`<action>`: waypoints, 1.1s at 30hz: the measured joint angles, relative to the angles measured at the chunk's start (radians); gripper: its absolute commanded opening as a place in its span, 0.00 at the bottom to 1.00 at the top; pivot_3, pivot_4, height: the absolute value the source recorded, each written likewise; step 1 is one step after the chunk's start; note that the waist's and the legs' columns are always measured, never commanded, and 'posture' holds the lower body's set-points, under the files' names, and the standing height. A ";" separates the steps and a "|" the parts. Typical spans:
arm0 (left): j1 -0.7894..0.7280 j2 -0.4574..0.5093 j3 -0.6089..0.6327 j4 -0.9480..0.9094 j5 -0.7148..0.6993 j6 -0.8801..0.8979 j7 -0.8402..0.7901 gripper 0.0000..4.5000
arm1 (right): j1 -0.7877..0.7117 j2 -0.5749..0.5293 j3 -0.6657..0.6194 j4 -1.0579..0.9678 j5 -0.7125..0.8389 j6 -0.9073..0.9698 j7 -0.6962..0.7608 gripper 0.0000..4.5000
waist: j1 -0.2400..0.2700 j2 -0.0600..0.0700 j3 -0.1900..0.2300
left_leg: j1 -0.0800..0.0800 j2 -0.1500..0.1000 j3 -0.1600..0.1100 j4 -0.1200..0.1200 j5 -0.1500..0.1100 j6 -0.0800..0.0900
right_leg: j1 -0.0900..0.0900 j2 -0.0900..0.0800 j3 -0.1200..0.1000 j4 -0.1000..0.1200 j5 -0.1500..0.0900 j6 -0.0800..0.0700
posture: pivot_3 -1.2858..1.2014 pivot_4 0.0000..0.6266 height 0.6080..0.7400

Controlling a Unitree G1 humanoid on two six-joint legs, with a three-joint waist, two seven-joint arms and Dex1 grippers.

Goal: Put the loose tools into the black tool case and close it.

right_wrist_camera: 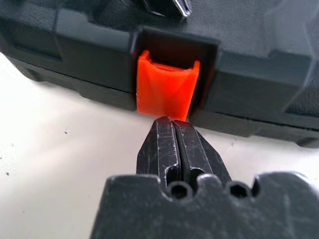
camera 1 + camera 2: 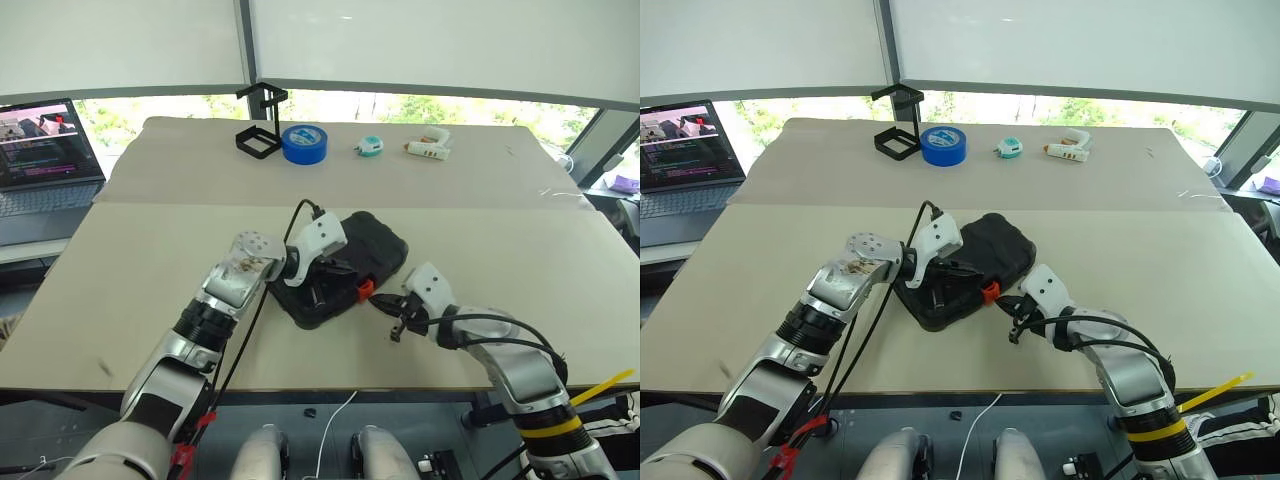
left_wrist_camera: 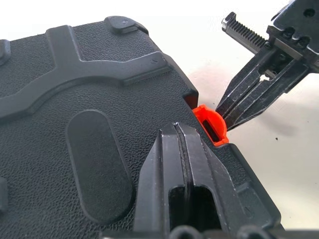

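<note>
Both pairs of fingers are pressed together, holding nothing. The left gripper (image 3: 182, 130) rests its tips on the lid of the black tool case (image 2: 345, 262), near the front edge. The right gripper (image 1: 173, 124) points at the case's orange latch (image 1: 167, 84), its tips at the latch's lower edge. The case lies shut on the bench (image 2: 150, 270), near the front. Along the far side sit a black wire stand (image 2: 260, 130), a blue tape roll (image 2: 304, 143) and a white glue gun (image 2: 430, 147).

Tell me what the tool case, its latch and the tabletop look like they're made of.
Black tool case: apparently moulded plastic, matte; its lid shows a pebbled grain and raised ribs. Orange latch: smooth plastic with a slight sheen, probably moulded, with rounded edges. Table: a pale beige, flat, matte board, with a seam across it; whether laminate, wood or card is unclear.
</note>
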 measured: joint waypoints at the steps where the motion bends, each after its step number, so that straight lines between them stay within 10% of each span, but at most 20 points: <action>1: 0.000 0.002 0.000 0.000 0.000 0.000 0.000 0.00 | -0.001 0.007 0.000 0.005 0.000 0.000 0.000 0.01 | 0.000 0.000 0.000 | 0.000 0.000 0.000 0.000 0.000 0.000 | 0.000 0.000 0.000 0.000 0.000 0.000 | 0.52 0.24 1.00; 26: 0.025 0.025 0.014 -0.027 -0.009 0.000 0.009 0.00 | -0.080 0.070 0.039 0.055 -0.006 0.092 0.011 0.01 | -0.008 0.000 0.000 | 0.002 0.005 0.000 -0.003 0.000 0.000 | -0.002 0.005 0.001 0.000 0.000 -0.006 | 0.52 0.24 1.00; 33: 0.146 0.049 0.139 -0.117 -0.125 -0.030 -0.017 0.49 | 0.002 -0.005 -0.051 -0.076 0.064 0.066 0.065 0.39 | -0.005 0.002 0.000 | 0.002 0.005 0.000 -0.011 0.000 -0.001 | -0.004 0.005 0.002 -0.001 -0.001 -0.006 | 0.52 0.24 1.00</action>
